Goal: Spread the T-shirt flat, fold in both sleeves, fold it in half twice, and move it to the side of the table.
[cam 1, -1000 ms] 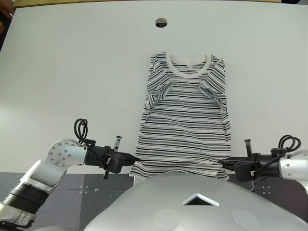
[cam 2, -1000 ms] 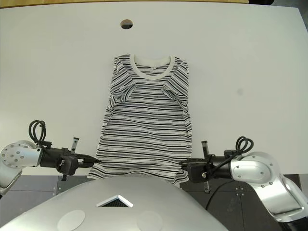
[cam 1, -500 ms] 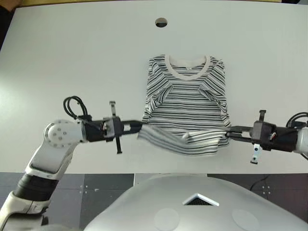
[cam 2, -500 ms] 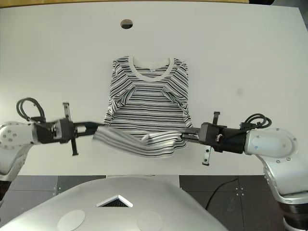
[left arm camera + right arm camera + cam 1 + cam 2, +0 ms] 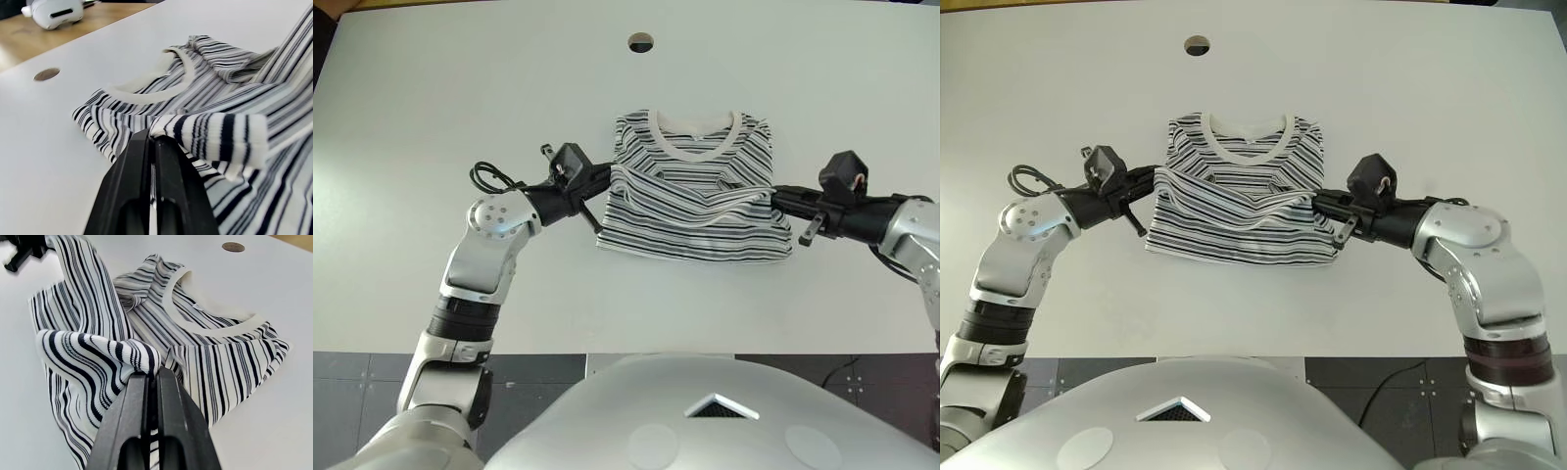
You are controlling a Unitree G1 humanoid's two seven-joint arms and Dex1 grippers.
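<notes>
The black-and-white striped T-shirt (image 5: 695,211) lies on the white table (image 5: 460,108), collar toward the far side, sleeves folded in. Its lower half is doubled over the upper half, hem held just above the chest. My left gripper (image 5: 607,176) is shut on the hem's left corner (image 5: 215,142). My right gripper (image 5: 775,194) is shut on the hem's right corner (image 5: 98,357). In the left wrist view the cream collar (image 5: 146,93) sits just beyond the black fingers (image 5: 151,196).
A round cable hole (image 5: 641,42) sits in the table beyond the collar. A wooden surface with a white device (image 5: 54,12) lies past the far edge. Bare tabletop extends left and right of the shirt.
Both grippers have carried the shirt's bottom hem from the near table edge up and away over the shirt, folding the lower half onto the upper half.
</notes>
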